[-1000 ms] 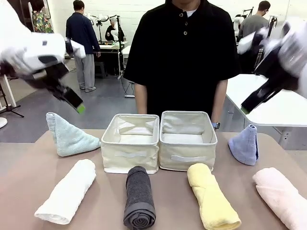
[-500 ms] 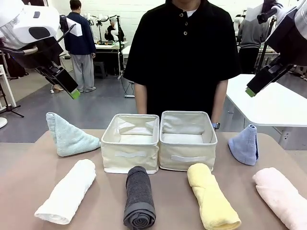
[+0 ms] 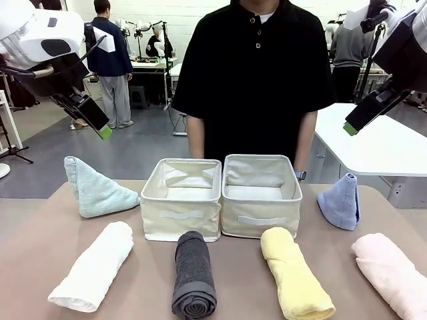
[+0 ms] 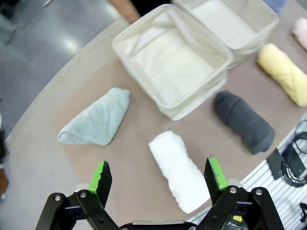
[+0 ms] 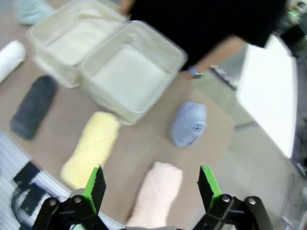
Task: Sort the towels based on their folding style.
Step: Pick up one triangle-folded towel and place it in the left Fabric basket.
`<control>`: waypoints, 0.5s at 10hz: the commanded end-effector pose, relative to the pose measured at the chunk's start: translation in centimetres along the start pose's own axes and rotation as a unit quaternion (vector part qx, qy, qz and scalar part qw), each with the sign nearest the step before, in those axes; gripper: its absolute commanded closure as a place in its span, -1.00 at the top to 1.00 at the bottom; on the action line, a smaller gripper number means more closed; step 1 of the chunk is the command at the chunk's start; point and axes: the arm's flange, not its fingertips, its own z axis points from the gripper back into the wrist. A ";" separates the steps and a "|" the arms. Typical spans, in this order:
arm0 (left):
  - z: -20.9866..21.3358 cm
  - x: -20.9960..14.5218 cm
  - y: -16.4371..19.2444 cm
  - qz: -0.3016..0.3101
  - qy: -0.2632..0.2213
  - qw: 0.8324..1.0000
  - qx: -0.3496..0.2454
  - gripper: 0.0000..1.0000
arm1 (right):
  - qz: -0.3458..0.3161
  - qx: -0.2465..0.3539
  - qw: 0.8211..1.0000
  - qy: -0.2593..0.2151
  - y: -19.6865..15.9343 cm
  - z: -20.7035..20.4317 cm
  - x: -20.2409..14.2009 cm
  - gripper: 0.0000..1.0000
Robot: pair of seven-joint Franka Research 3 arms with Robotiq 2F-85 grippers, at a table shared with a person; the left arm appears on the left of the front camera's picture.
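1. White terry towel rolled into a cylinder [image 3: 93, 267]: lies aslant at the near left of the brown table [image 3: 27, 267]; touches no other towel.
2. Dark grey terry towel rolled into a cylinder [image 3: 194, 275]: lies with its spiral end toward the front camera; sits just in front of the left cream fabric bin [image 3: 181, 215].
3. Yellow terry towel rolled into a cylinder [image 3: 295, 273]: lies just in front of the right cream fabric bin [image 3: 261, 217]; angles toward the near right.
4. Pale pink terry towel rolled into a cylinder [image 3: 393, 272]: lies at the near right; runs off the picture's lower right corner.
5. Pale mint-blue terry towel folded into a cone [image 3: 97, 190]: lies on its side at the far left, close beside the left bin.
6. Periwinkle terry towel folded into a cone [image 3: 340, 201]: stands point up at the far right; apart from the right bin, behind the pink roll.
7. Both bins: stand side by side at the table's middle, walls touching, tops open.
8. Left gripper [image 4: 158, 173]: hangs high over the table's left side; green-padded fingers spread wide, clear of every towel; looks down on the white roll and the mint-blue cone.
9. Right gripper [image 5: 151, 183]: hangs high over the right side; fingers likewise spread wide, clamped on nothing; wrist picture blurred, with the pink, yellow and periwinkle towels below.
10. Person in a black short-sleeved shirt [image 3: 257, 73]: stands at the far side behind the bins, arms down.
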 end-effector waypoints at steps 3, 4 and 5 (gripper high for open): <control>2.1 -2.7 11.5 -0.178 -0.102 0.897 -0.391 1.00 | 0.105 0.396 0.906 -0.110 -12.9 1.4 -4.7 1.00; 2.0 -3.8 13.8 -0.220 -0.136 0.870 -0.420 1.00 | 0.098 0.434 0.881 -0.164 -16.2 0.8 -6.1 1.00; 2.1 -5.1 15.9 -0.250 -0.154 0.851 -0.436 1.00 | 0.075 0.457 0.863 -0.200 -19.4 -0.3 -7.7 1.00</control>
